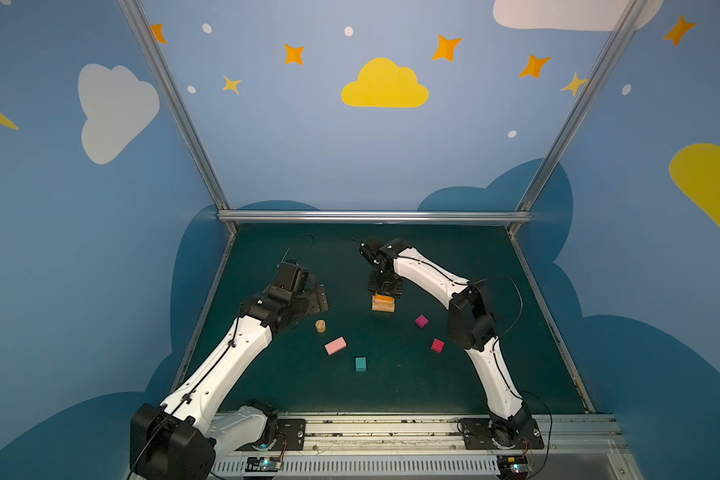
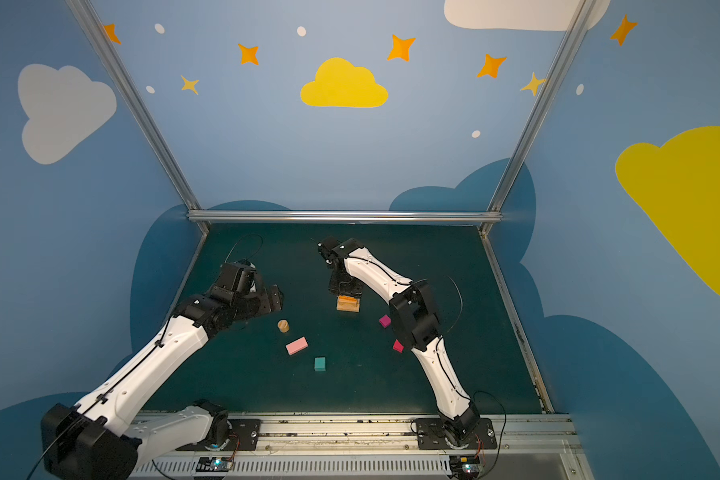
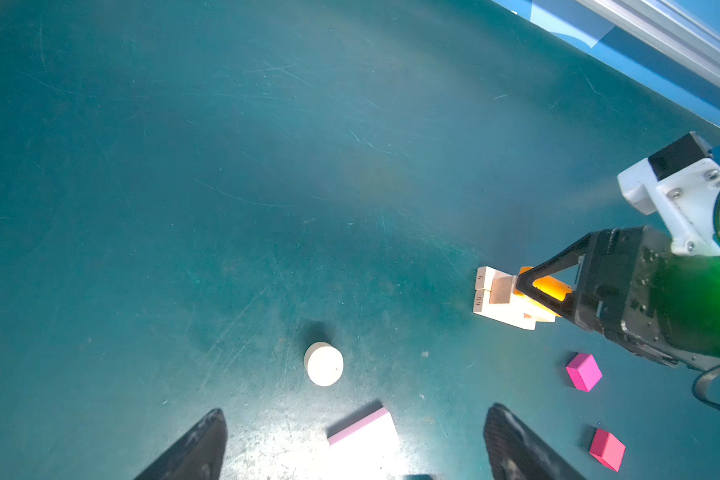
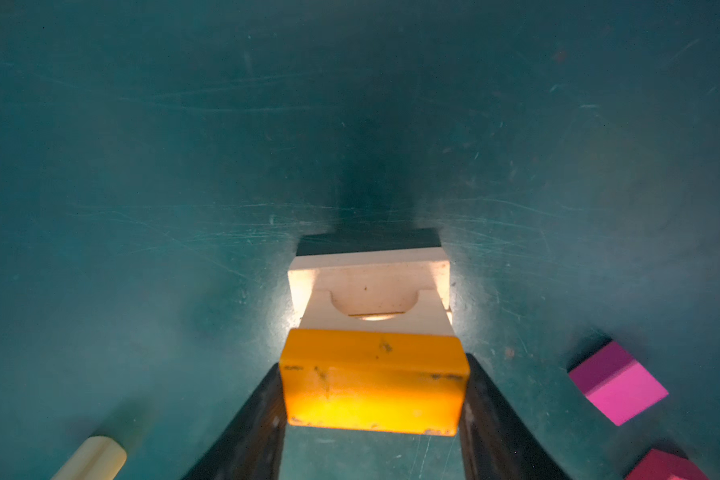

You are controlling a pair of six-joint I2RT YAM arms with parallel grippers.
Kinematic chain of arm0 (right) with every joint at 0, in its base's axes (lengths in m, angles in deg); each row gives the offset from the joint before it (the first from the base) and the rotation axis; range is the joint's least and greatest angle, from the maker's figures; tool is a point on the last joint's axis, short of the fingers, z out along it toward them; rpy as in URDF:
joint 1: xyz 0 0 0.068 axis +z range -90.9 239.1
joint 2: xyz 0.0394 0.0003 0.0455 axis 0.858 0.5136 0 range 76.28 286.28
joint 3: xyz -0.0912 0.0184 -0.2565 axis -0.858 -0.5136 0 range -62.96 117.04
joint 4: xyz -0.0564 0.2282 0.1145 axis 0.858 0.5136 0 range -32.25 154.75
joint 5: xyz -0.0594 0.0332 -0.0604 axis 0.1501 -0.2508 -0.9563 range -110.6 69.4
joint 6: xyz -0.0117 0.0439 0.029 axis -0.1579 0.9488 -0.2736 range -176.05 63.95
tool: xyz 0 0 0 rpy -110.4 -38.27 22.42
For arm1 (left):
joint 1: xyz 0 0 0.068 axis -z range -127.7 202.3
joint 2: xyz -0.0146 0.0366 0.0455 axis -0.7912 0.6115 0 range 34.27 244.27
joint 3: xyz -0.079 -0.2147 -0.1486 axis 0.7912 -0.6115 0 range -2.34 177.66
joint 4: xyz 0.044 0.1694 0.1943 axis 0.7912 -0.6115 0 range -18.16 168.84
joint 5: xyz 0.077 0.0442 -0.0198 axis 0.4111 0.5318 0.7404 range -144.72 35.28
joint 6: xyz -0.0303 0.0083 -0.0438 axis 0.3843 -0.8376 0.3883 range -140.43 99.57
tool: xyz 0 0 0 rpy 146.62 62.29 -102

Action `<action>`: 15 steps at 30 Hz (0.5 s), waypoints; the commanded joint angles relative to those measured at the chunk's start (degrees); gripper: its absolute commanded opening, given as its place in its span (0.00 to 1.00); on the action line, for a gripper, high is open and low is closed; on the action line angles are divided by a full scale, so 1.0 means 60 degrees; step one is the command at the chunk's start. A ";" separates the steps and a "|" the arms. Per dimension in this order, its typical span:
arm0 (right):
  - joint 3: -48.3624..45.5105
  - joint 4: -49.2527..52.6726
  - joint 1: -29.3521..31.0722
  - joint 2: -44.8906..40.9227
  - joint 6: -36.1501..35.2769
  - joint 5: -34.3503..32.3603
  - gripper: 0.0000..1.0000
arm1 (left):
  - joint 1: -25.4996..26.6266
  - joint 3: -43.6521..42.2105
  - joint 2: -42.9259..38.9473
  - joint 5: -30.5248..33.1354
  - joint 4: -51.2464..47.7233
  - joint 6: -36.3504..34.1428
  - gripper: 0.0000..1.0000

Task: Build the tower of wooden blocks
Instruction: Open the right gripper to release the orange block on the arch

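Scratched green mat (image 3: 267, 166), blue cloud walls (image 1: 350, 166). R gripper (image 4: 373, 374) clamps orange block (image 4: 371, 390); L gripper (image 3: 356, 413) wide, empty.

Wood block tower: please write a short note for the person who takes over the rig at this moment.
Left gripper: jaws open, empty, above the table near the pink oblong.
Right gripper: jaws shut on the orange oblong, at the top of the tan base.
Done: tan base stacked.
Left: release the orange oblong; then stack the pink oblong, teal cube, magenta cube, red cube and tan cylinder, all loose on the table.
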 commanded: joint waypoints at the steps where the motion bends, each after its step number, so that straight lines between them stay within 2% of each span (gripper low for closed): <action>1: -0.0071 0.0266 0.0043 0.0046 -0.0043 -0.0059 0.37 | -0.0045 -0.0063 -0.0070 -0.0066 -0.0009 -0.0032 0.96; 15: -0.0086 0.0383 -0.0004 -0.0042 -0.0290 -0.0102 0.41 | -0.0047 -0.0061 -0.0009 -0.0081 0.0012 -0.0031 0.96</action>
